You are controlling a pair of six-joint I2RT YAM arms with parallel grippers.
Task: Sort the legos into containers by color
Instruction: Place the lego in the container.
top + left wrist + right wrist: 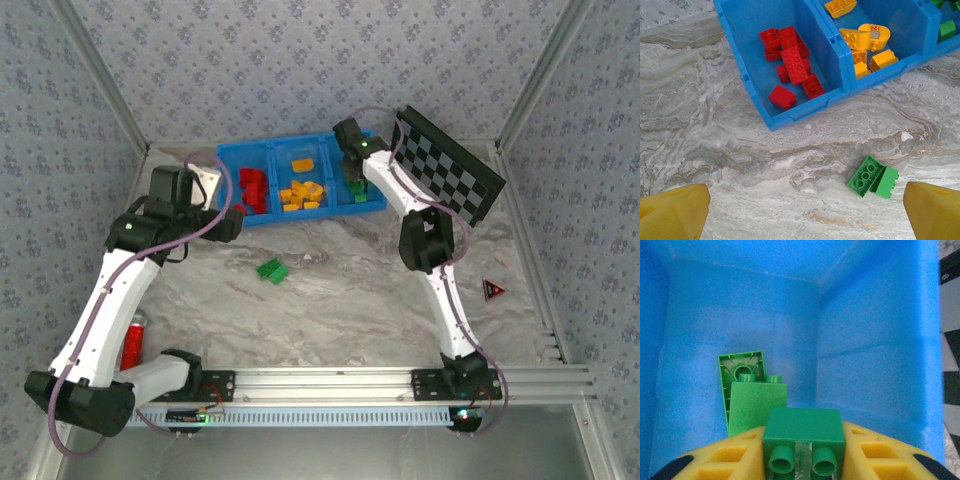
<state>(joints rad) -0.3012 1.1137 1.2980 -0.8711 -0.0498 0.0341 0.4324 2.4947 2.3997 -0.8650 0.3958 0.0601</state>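
Sorting is nearly complete. In the tray [228,168], upper centre, red legos [252,190] occupy the left compartment and orange-yellow legos [300,192] the middle. The right gripper [804,465] grips a green brick [804,432] inside the right compartment. Two green bricks [872,177] remain on the table, centre. The left gripper [805,212] stands wide open, empty.

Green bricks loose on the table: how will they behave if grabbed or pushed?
Green bricks look like rigid moulded plastic, so probably stiff and light. Blocky and lying flat on the table, they should slide rather than roll. They look like two pieces side by side; can't tell if joined, so a pinch may lift only one.
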